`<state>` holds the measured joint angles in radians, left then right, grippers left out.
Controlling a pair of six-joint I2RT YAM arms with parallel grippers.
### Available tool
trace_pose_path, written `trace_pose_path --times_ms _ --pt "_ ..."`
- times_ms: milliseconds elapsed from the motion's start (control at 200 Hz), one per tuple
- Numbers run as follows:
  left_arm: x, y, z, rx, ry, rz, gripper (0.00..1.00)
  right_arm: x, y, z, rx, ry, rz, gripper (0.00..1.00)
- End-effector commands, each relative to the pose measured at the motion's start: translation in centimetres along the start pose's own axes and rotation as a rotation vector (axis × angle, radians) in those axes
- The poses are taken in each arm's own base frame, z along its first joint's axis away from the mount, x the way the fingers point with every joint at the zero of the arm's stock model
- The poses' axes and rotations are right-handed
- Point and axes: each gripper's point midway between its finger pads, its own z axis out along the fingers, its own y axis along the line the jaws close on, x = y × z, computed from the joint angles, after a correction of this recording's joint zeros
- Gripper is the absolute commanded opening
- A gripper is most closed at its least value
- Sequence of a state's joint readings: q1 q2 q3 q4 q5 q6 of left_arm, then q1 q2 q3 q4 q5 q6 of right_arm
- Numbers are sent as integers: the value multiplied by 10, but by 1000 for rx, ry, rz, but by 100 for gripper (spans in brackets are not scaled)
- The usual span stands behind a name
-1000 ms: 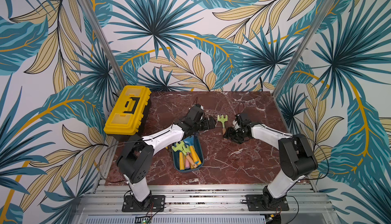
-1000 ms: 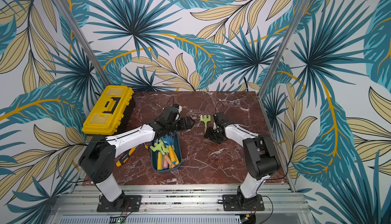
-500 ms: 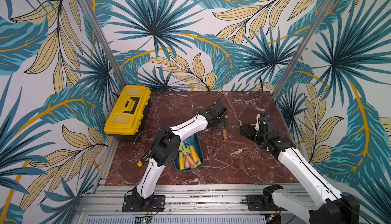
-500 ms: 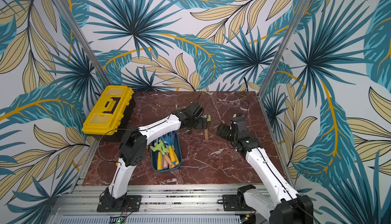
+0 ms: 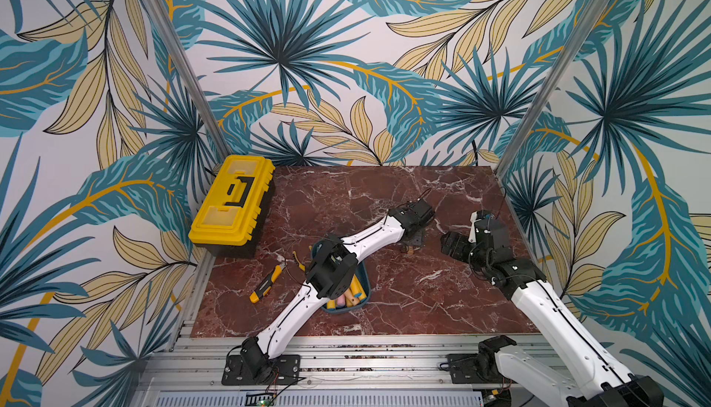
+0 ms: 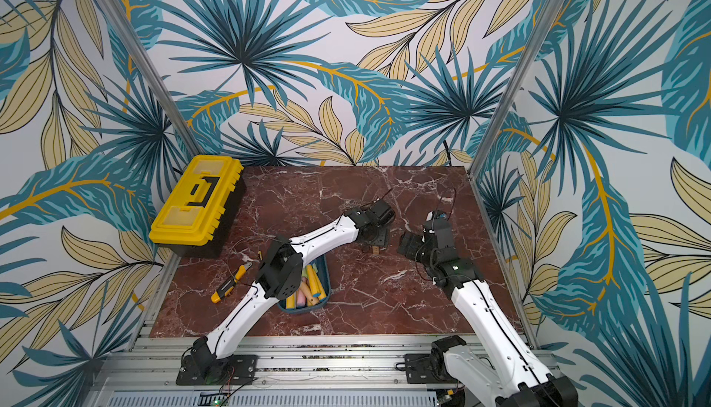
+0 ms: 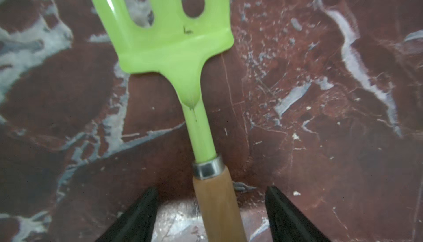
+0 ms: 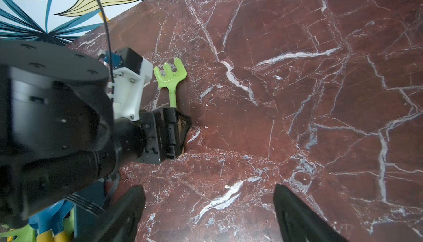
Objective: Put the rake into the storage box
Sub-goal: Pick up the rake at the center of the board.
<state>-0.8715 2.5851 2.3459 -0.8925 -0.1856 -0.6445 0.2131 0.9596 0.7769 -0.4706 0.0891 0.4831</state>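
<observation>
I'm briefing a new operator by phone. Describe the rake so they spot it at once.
On the red marble table, look beyond the teal storage box, where the left gripper reaches. The rake lies flat between its open jaws: lime-green three-pronged head, metal collar, wooden handle, alone on bare marble.

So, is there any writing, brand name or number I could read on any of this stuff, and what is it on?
None: no text can be read anywhere in these pictures.
yellow toolbox: no lettering shows on its lid.
rake: one tiny dark mark on the green head, not a readable letter.
utility knife: too small to tell.
</observation>
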Motion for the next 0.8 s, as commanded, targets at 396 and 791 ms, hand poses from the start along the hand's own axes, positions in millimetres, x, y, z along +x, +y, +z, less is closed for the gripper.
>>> trace_pose_path --times_ms 396,791 --pt "-12 27 6 -190 -73 53 40 12 2 -7 -43 25 -32 92" --pt "-30 13 -66 -99 -143 37 13 15 -1 1 -22 41 -34 97"
